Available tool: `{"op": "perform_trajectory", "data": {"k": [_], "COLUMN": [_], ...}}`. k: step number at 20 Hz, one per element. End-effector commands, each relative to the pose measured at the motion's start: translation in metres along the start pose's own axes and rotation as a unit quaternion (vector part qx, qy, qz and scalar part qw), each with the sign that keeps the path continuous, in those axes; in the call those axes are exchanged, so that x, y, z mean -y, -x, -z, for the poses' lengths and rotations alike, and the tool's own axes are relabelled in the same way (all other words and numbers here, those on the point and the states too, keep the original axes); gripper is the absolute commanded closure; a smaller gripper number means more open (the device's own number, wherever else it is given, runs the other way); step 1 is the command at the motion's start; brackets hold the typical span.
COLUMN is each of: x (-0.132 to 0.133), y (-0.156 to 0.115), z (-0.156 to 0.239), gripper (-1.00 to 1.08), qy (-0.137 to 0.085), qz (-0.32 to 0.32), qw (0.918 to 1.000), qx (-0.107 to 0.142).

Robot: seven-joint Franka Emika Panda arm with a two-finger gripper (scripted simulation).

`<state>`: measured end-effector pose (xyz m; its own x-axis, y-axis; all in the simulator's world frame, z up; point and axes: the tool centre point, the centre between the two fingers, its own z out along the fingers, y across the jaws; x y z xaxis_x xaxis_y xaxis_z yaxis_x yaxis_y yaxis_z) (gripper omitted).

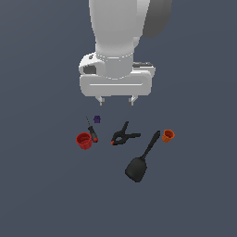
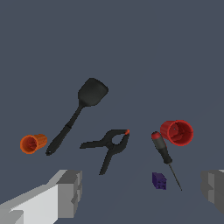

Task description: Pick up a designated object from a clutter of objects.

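Upper arm (image 1: pixel 125 28) cut off by the exterior view's top edge, base unseen. Gripper (image 1: pixel 116 99) mostly masked by its own white housing there, only two short fingertips (image 1: pixel 100 99) poking out below. In the wrist view, both fingers (image 2: pixel 70 192) clipped by the picture's edges, tips alone visible, well apart. Tiny purple piece (image 1: pixel 97 119) beside the screwdriver (image 1: pixel 92 131) shaped like a cube. Red cup (image 1: pixel 84 140) touching the screwdriver handle or just beside it: impossible to tell.

I can read no text, label, brand, number or sign on anything in either of my views.
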<state>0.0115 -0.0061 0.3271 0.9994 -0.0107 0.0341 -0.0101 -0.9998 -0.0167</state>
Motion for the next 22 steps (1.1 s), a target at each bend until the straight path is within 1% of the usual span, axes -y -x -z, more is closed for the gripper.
{"op": "perform_trajectory", "data": {"k": [1,4,8,10,16,22], "x": [0.000,0.005,0.022,0.026,0.025,0.026], "y": [0.000,0.000,-0.002,-0.002,-0.002,-0.003], "z": [0.000,0.001,0.007,0.009,0.006,-0.009], "gripper": [-0.92,-0.92,-0.92,-0.92,-0.92,-0.92], "qy": [0.000,-0.001,-0.006,-0.007,-0.006,-0.007], "qz": [0.000,0.006,0.029,0.036,0.032,0.005], "qw": [1.0000,1.0000,0.9995,0.9993,0.9994,0.9999], "qx": [0.000,-0.002,-0.009,-0.011,-0.011,-0.009]}}
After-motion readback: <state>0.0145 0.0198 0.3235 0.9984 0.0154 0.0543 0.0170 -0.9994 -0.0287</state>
